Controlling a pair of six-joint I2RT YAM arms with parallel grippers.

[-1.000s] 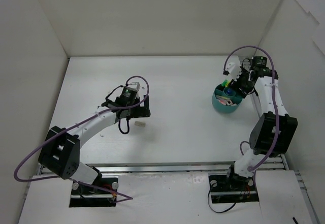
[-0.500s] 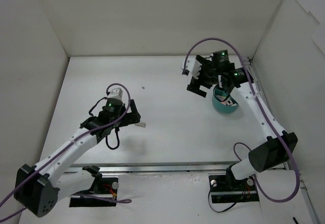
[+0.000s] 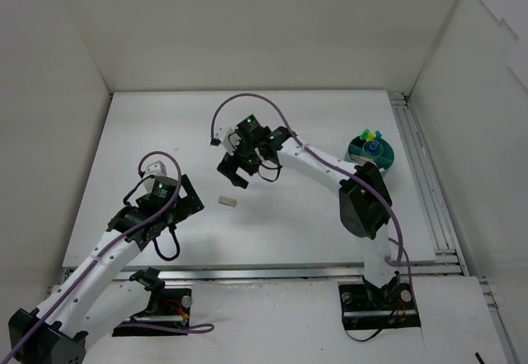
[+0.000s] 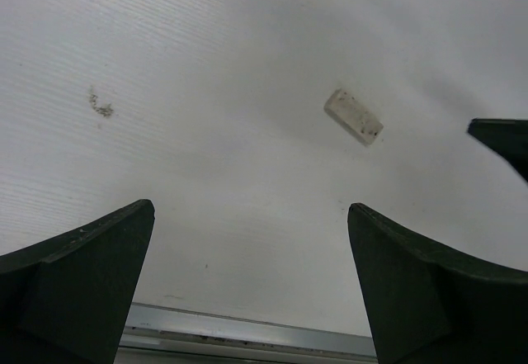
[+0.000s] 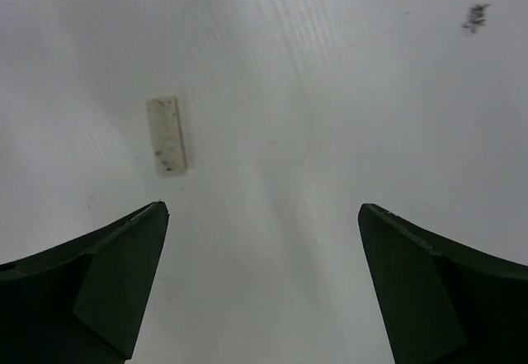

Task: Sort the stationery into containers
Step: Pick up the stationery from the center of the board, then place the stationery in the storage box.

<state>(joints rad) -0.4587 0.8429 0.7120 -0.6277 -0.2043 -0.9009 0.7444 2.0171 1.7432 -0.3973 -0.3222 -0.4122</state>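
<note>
White walls close in a white worktop (image 3: 297, 215) on three sides, and its surface is nearly bare. A pale beige block (image 3: 227, 201), short, rectangular and flecked with dark specks, lies flat near the middle of it, touching nothing. The left hand (image 3: 188, 202) sits just to the block's left with its fingers spread wide and nothing between them. In its wrist view the block (image 4: 353, 117) lies ahead and to the right of the gap. The right hand (image 3: 234, 172) hangs just beyond the block on the far side, its fingers likewise apart and empty. Its own camera shows the block (image 5: 167, 134) ahead of the left finger. A small dark smudge (image 4: 101, 104) marks the surface some way off. At the right side, well apart from the block, stands a round teal tub (image 3: 388, 160) holding stationery (image 3: 370, 143) with green, yellow and blue tips poking up.
</note>
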